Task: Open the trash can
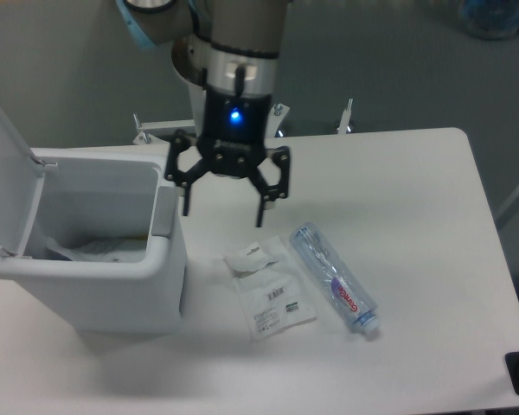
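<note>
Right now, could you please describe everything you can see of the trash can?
The trash can is a boxy white plastic bin with rounded corners, standing upright at the table's left. Its hinged lid is swung up and open on the left side. A light grey tab sits on its right rim. Crumpled paper lies inside. Nothing grips it.

bare table (415,190) lies right of the claw (225,206); trash can (112,285) blocks left, bottle (333,278) and packet (268,298) below.

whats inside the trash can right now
The trash can stands open, lid raised. Crumpled white paper or plastic lies at the bottom. Its near wall hides the rest of the floor.
</note>
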Robot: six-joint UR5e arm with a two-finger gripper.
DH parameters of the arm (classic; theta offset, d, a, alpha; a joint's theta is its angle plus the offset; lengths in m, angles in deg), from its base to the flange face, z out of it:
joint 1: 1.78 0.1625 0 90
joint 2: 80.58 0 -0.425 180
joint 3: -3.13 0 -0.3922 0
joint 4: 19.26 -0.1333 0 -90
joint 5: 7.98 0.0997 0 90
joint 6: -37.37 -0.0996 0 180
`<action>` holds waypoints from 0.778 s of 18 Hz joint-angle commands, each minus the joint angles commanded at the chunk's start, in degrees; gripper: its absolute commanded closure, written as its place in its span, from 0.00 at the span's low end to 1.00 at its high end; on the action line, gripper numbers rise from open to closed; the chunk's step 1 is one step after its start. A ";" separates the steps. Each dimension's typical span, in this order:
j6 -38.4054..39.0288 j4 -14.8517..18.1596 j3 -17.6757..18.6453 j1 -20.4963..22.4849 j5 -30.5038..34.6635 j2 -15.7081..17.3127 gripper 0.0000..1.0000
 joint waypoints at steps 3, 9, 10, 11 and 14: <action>-4.55 -0.27 -0.71 2.90 1.93 -2.29 0.00; -14.67 -0.09 0.26 4.49 12.82 -2.73 0.00; -15.12 -0.18 0.26 4.58 13.62 -2.73 0.00; -15.21 -0.18 0.26 4.67 14.15 -2.73 0.00; -15.21 -0.18 0.17 5.11 14.42 -2.65 0.00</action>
